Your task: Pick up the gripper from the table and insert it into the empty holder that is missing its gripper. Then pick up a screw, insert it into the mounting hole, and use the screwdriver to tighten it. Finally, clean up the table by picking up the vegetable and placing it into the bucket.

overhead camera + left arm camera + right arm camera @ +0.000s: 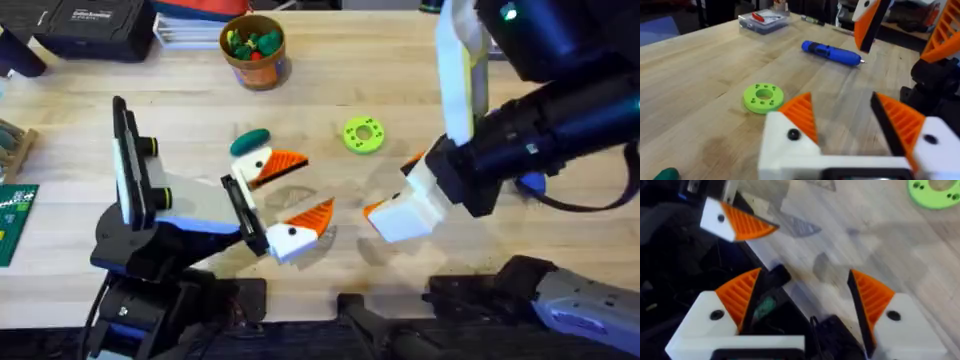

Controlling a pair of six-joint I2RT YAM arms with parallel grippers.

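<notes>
My left gripper (pixel 312 185) is open low over the table's middle, both white fingers tipped with orange wedges, nothing between them. Facing it from the right, my right gripper (pixel 390 185) is open too and holds nothing. The teal vegetable (pixel 250 141) lies just behind the left gripper's far finger. The blue screwdriver (pixel 831 52) rests on the table to the right, mostly under the right arm (pixel 530 182). At the back stands the brown bucket (pixel 254 47) with green and red pieces inside. A loose gripper, an empty holder and a screw are out of view.
A lime-green disc (pixel 363 135) with holes lies between the grippers and the back of the table. A clear box (pixel 763 20) sits far off on the wood. Dark cases and papers line the back edge, and a green board (pixel 12 222) lies at the left edge.
</notes>
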